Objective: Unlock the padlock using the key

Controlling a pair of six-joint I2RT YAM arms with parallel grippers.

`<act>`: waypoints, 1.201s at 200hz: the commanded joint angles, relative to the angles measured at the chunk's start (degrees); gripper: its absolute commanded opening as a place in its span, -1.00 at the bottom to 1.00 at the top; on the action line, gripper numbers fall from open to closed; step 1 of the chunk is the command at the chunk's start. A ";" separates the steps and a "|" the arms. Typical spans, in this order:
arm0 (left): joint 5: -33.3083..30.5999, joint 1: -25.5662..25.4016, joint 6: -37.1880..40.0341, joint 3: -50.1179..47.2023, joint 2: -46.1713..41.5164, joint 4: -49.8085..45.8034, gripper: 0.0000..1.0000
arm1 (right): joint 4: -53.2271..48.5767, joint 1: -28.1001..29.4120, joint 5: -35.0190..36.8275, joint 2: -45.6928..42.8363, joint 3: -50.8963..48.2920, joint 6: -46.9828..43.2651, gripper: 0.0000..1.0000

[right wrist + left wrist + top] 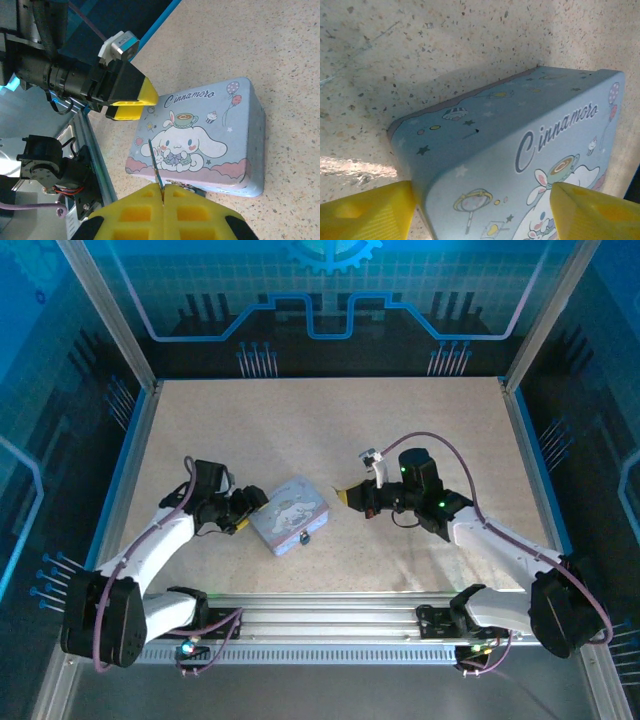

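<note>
Right wrist: right gripper (pixel 163 192) pinching key (pixel 154 162) above tin (pixel 240 130). Left wrist: left gripper (pixel 482 200) spread astride tin corner. Top: padlock (pixel 305 537) at tin edge.

- You've got "Cinnamoro" in dark cursive across the tin (pixel 240 150) lid, right wrist view.
- Left wrist view: same word, same lid, reading clean.

table (pixel 400 440): beige speckled top, kinda terrazzo look; blue strip down both side edges, aluminium rail (pixel 330 605) along near edge; pale blue cartoon tin (pixel 289 513) lying flat on it, printed lid facing up, sat skewed, bit left of centre; tiny teal padlock (pixel 306 537) right against tin's near side; can't tell if it rests on tabletop or just hangs off tin
</note>
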 commanded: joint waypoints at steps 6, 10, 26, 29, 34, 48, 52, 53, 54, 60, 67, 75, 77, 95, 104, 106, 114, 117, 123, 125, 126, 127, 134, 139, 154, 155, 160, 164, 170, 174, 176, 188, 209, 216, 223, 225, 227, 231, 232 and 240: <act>2.55 0.30 1.91 -0.98 1.48 2.42 0.37 | 0.01 -0.59 -0.02 0.20 -0.54 -0.71 -1.00; 2.51 0.31 2.17 -0.98 1.71 2.49 0.35 | -0.04 -0.67 -0.02 0.28 -0.55 -0.71 -1.00; 2.72 0.25 3.93 -0.74 3.24 2.73 0.26 | -0.29 -0.70 -0.03 0.29 -0.55 -0.95 -1.00; 2.79 0.27 4.34 -0.66 3.57 2.74 0.24 | -0.23 -0.70 -0.05 0.28 -0.55 -0.90 -1.00; 2.86 0.22 5.11 -0.46 4.12 2.75 0.21 | -0.42 -0.73 -0.05 0.29 -0.55 -1.03 -1.00; 2.52 0.22 7.24 0.35 5.64 2.48 0.15 | -0.72 -0.68 0.01 0.21 -0.54 -1.15 -1.00; 2.27 0.21 7.84 0.61 6.05 2.36 0.14 | -0.85 -0.75 -0.04 0.22 -0.55 -1.15 -1.00; 2.19 0.21 8.00 0.65 6.16 2.34 0.14 | -0.88 -0.72 -0.05 0.21 -0.55 -1.19 -1.00; 2.15 0.21 8.16 0.71 6.31 2.33 0.14 | -0.90 -0.74 -0.05 0.25 -0.55 -1.26 -1.00; 1.87 0.21 9.21 1.22 7.03 2.20 0.12 | -1.12 -0.74 -0.04 0.29 -0.51 -1.27 -1.00; 1.38 0.21 10.40 1.82 7.89 1.86 0.11 | -1.33 -0.81 -0.03 0.25 -0.50 -1.33 -1.00; 0.98 0.21 11.79 2.70 9.03 1.57 0.09 | -1.62 -0.77 0.04 0.29 -0.42 -1.54 -1.00; 0.86 0.21 12.14 2.90 9.25 1.56 0.08 | -1.68 -0.77 0.02 0.29 -0.47 -1.53 -1.00; 0.44 0.17 14.87 5.26 12.05 1.05 0.04 | -2.26 -0.85 -0.09 0.29 -0.50 -1.78 -1.00; 0.51 0.12 16.12 6.33 13.32 1.09 0.03 | -2.53 -0.86 -0.10 0.19 -0.54 -1.84 -1.00; 0.50 0.06 16.34 6.62 13.64 1.09 0.03 | -2.57 -0.86 -0.06 0.20 -0.55 -1.89 -1.00; 0.73 -0.09 17.60 7.58 14.75 1.30 0.02 | -2.82 -0.90 -0.08 0.11 -0.56 -1.96 -1.00; 0.89 -0.21 18.05 7.84 15.16 1.47 0.02 | -2.84 -0.87 -0.05 0.11 -0.62 -2.04 -1.00; 0.91 -0.47 18.84 8.57 16.04 1.66 0.00 | -3.08 -0.93 -0.03 0.03 -0.63 -2.10 -1.00; 0.89 -0.55 19.17 8.83 16.38 1.67 0.00 | -3.14 -0.94 -0.02 0.02 -0.70 -2.11 -1.00; 0.88 -0.61 19.29 8.98 16.56 1.73 0.00 | -3.12 -0.95 -0.03 -0.02 -0.67 -2.16 -1.00; 0.84 -0.68 19.35 9.10 16.78 1.76 -0.01 | -3.16 -0.95 -0.04 -0.04 -0.65 -2.14 -1.00; 0.77 -1.07 20.40 9.88 17.82 1.94 -0.02 | -3.19 -0.95 0.01 -0.19 -0.79 -2.25 -1.00; 0.73 -1.46 21.10 10.58 18.62 1.97 -0.02 | -3.28 -1.04 0.00 -0.24 -0.89 -2.21 -1.00; 0.35 -2.60 23.22 13.09 21.25 1.86 -0.02 | -3.63 -1.15 -0.02 -0.50 -0.98 -2.40 -1.00; 0.35 -2.69 23.38 13.22 21.45 1.87 -0.02 | -3.67 -1.14 -0.03 -0.50 -0.99 -2.44 -1.00; 0.35 -3.14 24.00 14.10 22.36 1.80 -0.02 | -3.87 -1.13 -0.04 -0.59 -0.99 -2.48 -1.00; 0.27 -3.47 24.35 14.80 23.08 1.79 -0.02 | -4.04 -1.17 -0.13 -0.60 -0.99 -2.49 -1.00; 0.19 -3.95 25.09 16.03 24.10 1.88 -0.02 | -4.23 -1.21 -0.10 -0.72 -0.97 -2.58 -1.00; 0.19 -4.28 25.72 16.69 24.83 1.96 -0.02 | -4.45 -1.21 -0.17 -0.81 -0.98 -2.66 -1.00; 0.11 -4.50 26.08 17.17 25.11 2.01 -0.01 | -4.50 -1.21 -0.21 -0.80 -0.99 -2.71 -1.00; -1.25 -5.48 29.08 20.04 27.15 1.44 -0.01 | -5.01 -1.40 -0.22 -1.11 -0.98 -2.93 -1.00; -1.39 -5.99 33.47 25.72 31.49 0.24 0.00 | -6.15 -1.56 -0.12 -2.04 -1.10 -3.36 -1.00; -0.68 -6.11 34.53 27.61 32.89 -0.15 0.00 | -6.52 -1.70 -0.09 -2.46 -1.32 -3.48 -1.00; -0.29 -6.40 35.66 29.56 34.42 -0.50 0.00 | -6.67 -1.84 -0.05 -2.89 -1.57 -3.40 -1.00; -0.16 -6.50 35.95 30.08 34.93 -0.69 0.00 | -6.65 -1.90 -0.12 -3.01 -1.64 -3.30 -1.00; -0.06 -6.61 36.35 30.73 35.21 -0.89 0.00 | -6.63 -1.98 -0.20 -3.15 -1.74 -3.20 -1.00; 0.06 -6.89 37.08 31.78 36.14 -1.19 0.01 | -6.44 -2.19 -0.23 -3.52 -2.00 -2.99 -1.00; 0.12 -6.94 37.29 32.05 36.37 -1.32 0.01 | -6.40 -2.23 -0.27 -3.55 -2.02 -2.91 -1.00; 0.49 -7.45 38.57 34.29 38.04 -1.89 0.02 | -5.83 -2.58 -0.62 -4.12 -2.61 -2.40 -1.00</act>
